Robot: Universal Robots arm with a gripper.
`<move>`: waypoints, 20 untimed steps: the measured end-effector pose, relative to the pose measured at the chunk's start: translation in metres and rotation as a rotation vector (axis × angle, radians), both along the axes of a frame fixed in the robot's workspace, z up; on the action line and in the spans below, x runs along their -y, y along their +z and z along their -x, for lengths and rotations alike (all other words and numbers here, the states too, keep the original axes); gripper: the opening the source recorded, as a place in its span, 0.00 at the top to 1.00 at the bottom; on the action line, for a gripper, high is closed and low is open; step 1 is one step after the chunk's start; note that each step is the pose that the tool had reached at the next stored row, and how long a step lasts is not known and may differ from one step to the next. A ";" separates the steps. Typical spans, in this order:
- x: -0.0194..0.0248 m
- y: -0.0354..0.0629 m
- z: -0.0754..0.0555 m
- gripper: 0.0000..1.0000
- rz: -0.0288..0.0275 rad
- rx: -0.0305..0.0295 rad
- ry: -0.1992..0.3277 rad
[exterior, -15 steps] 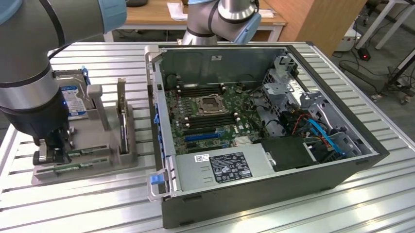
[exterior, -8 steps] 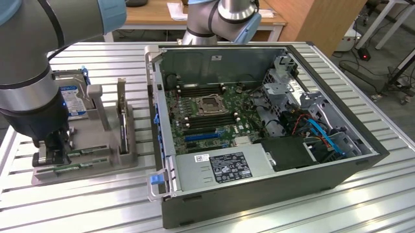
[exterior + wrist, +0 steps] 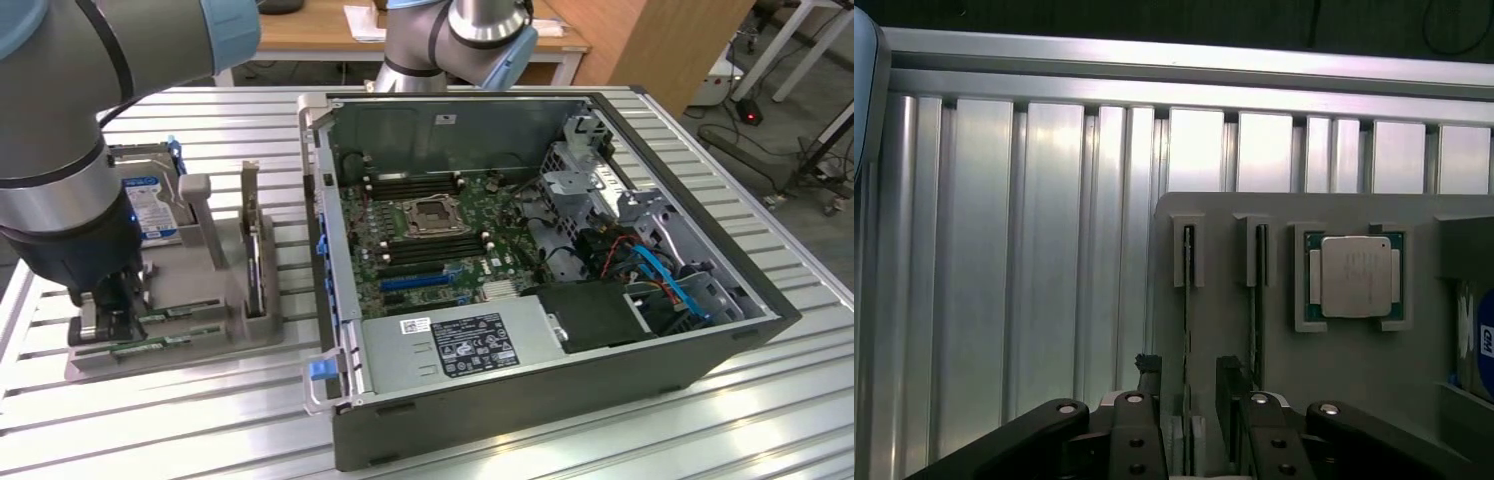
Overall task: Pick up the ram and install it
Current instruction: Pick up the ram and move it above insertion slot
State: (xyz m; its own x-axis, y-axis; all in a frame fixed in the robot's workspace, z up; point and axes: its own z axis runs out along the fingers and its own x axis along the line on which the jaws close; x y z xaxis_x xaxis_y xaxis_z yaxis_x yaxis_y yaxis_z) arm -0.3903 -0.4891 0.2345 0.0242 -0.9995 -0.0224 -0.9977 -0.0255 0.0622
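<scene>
Our gripper [image 3: 1188,385] is open, with a finger on each side of the ram [image 3: 1187,290]. In the exterior view, we see the computer case [image 3: 561,410] at its three o'clock.

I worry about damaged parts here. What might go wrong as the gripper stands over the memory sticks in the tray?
1. The open gripper straddles one memory stick, but the second stick stands close beside one finger; it might get knocked.
2. The straddled stick is thin and stands on edge in the tray; an uneven squeeze might tilt or bend it.
</scene>
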 end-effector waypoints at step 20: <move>0.0002 -0.0199 0.000 0.65 0.0000 -0.0001 0.000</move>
